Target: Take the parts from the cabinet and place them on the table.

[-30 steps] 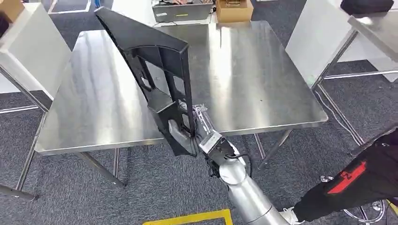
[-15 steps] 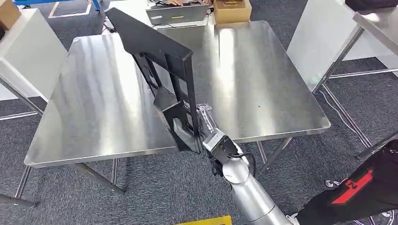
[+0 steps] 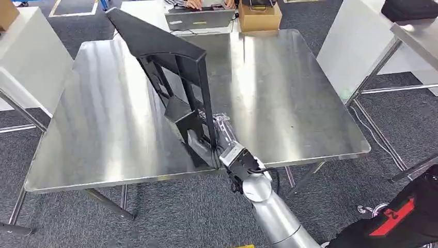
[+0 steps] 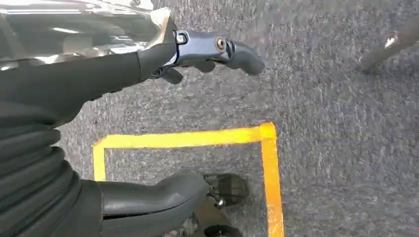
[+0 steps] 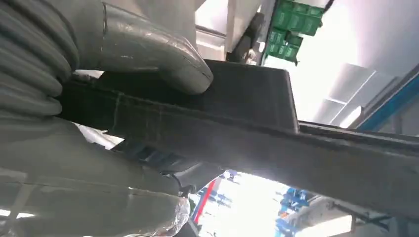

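One black part, no readable label, gripped by right hand fingers above table.

Steel table ahead of me on grey carpet. White panels flank both side edges. Cardboard box past far edge. Yellow floor tape underfoot.

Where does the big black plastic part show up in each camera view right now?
Head view: the black part stands up in the middle, over the steel table, its lower end gripped by the right hand.
Right wrist view: the black part runs as a dark bar across the picture, under the grey thumb.
Left wrist view: not in it; grey carpet and yellow floor tape.
Shared landmark: the right hand holding the part.
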Controlling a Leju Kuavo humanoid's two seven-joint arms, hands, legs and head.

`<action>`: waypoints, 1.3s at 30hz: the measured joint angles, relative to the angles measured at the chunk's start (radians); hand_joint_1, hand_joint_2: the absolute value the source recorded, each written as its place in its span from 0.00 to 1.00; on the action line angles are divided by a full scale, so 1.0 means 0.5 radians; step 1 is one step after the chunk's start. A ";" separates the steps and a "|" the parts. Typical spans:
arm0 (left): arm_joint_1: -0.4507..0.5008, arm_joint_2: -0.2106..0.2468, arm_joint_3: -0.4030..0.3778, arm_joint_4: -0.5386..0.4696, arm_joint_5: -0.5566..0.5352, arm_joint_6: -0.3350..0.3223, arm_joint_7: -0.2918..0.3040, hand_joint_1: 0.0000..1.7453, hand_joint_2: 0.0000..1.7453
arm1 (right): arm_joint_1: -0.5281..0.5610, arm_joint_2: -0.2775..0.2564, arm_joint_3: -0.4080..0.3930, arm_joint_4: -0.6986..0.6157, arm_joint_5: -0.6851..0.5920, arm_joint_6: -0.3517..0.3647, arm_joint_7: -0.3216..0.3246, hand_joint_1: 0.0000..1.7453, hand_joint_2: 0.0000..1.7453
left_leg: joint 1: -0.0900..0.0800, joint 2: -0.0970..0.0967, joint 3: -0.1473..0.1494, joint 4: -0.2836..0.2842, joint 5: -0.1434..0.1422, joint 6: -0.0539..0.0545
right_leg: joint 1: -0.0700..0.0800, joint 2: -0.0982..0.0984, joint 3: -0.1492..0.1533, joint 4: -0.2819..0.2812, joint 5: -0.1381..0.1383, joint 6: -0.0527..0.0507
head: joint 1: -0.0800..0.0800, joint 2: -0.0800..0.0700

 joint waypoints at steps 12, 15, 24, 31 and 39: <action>0.000 -0.008 0.000 0.000 0.001 0.000 -0.001 0.00 1.00 | 0.008 -0.013 0.002 0.008 -0.001 0.000 0.002 1.00 1.00 | -0.011 -0.014 0.107 0.007 -0.127 -0.050 | -0.013 -0.011 -0.103 -0.104 0.196 0.004 | 0.000 0.000; -0.006 -0.008 0.000 -0.001 0.001 0.001 -0.008 0.00 1.00 | -0.002 -0.011 0.002 0.008 0.010 -0.006 0.002 1.00 1.00 | 0.000 -0.007 0.077 0.102 -0.190 -0.090 | -0.036 -0.006 -0.058 -0.123 0.180 -0.046 | -0.005 0.000; 0.003 -0.005 0.001 0.000 0.001 0.007 -0.008 0.00 1.00 | -0.012 -0.013 0.024 0.044 0.050 -0.029 -0.001 1.00 1.00 | 0.010 -0.002 -0.086 0.085 0.037 -0.076 | -0.023 0.006 0.053 -0.125 0.087 -0.052 | -0.002 0.000; -0.004 -0.014 0.001 0.000 0.000 0.008 -0.011 0.00 1.00 | -0.057 -0.015 0.055 0.062 0.269 -0.160 0.010 1.00 1.00 | -0.001 0.000 -0.016 0.008 0.001 0.006 | -0.006 -0.001 -0.049 0.063 -0.022 -0.009 | 0.002 0.000; -0.035 -0.038 -0.009 0.000 -0.063 0.007 0.022 0.00 1.00 | -0.424 -0.012 0.292 0.399 1.420 -0.612 0.418 1.00 1.00 | -0.005 -0.008 0.024 0.021 -0.047 -0.018 | -0.036 -0.012 -0.116 -0.069 0.175 0.074 | 0.003 0.000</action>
